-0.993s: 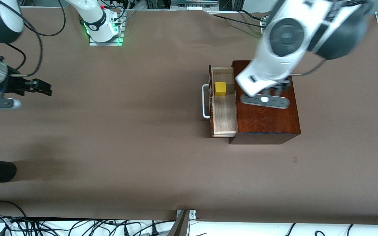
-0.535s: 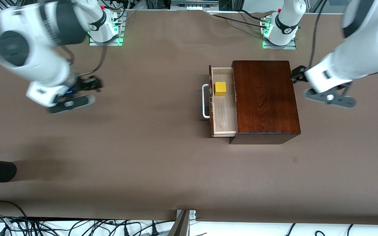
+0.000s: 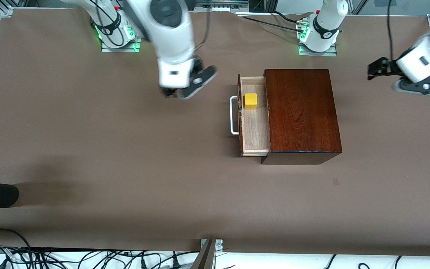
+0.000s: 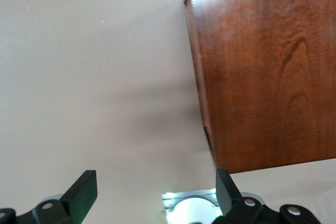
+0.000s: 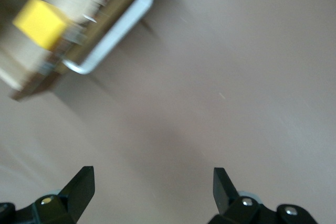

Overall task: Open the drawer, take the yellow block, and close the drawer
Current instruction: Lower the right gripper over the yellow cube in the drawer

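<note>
In the front view, the drawer is seen pulled out of the mahogany box toward the right arm's end of the table, its white bar handle leading. The yellow block is seen resting on the drawer's pale floor, close against the front panel and in the part farther from the front camera. The right gripper is held over bare table beside the handle, apart from it, with nothing carried. The left gripper is held over bare table toward the left arm's end, well apart from the box, where it appears to wait.

In the left wrist view, the left gripper's fingers are shown spread, with only the box top and table beneath them.

In the right wrist view, the right gripper's fingers are shown spread wide and empty; the block and handle are seen ahead of them.

The opening step is judged done. The block is not yet taken, and the drawer is not yet closed.
</note>
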`<control>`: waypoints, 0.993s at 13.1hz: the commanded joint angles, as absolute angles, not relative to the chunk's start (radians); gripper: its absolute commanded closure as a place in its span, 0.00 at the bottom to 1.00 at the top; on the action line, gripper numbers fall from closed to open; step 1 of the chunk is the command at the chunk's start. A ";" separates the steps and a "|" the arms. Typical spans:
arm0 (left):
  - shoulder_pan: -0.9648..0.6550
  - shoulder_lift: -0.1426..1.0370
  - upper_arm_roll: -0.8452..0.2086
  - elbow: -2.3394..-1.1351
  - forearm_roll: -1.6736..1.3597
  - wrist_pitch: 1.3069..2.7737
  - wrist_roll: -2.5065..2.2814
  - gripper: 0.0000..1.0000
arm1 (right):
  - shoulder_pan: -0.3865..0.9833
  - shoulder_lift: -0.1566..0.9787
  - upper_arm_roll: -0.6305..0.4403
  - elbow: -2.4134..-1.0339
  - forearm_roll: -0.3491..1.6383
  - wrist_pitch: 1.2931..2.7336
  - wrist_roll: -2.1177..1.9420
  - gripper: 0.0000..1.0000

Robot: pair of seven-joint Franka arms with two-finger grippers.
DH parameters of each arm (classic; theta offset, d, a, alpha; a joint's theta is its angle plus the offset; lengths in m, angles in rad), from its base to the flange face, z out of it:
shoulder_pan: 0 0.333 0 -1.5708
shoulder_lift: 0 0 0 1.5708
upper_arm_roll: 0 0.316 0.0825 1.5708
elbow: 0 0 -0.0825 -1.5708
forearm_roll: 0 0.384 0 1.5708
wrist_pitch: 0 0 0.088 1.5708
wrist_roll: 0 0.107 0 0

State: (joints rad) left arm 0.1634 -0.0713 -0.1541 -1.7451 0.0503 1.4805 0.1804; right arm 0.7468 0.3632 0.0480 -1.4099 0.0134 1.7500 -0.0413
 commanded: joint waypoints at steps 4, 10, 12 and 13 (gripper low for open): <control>0.202 -0.057 -0.158 -1.723 0.097 1.548 0.219 0.00 | 0.860 0.563 0.130 -1.258 -0.003 1.976 -0.323 0.00; 0.284 -0.066 -0.172 -1.732 -0.021 1.608 0.221 0.00 | 0.965 0.750 0.126 -1.097 -0.128 1.988 -0.489 0.00; 0.279 -0.061 -0.207 -1.717 0.035 1.626 0.219 0.00 | 0.971 0.778 0.123 -1.097 -0.161 1.988 -0.509 0.00; 0.279 -0.061 -0.233 -1.717 0.040 1.634 0.219 0.00 | 0.971 0.787 0.121 -1.095 -0.161 1.988 -0.526 0.00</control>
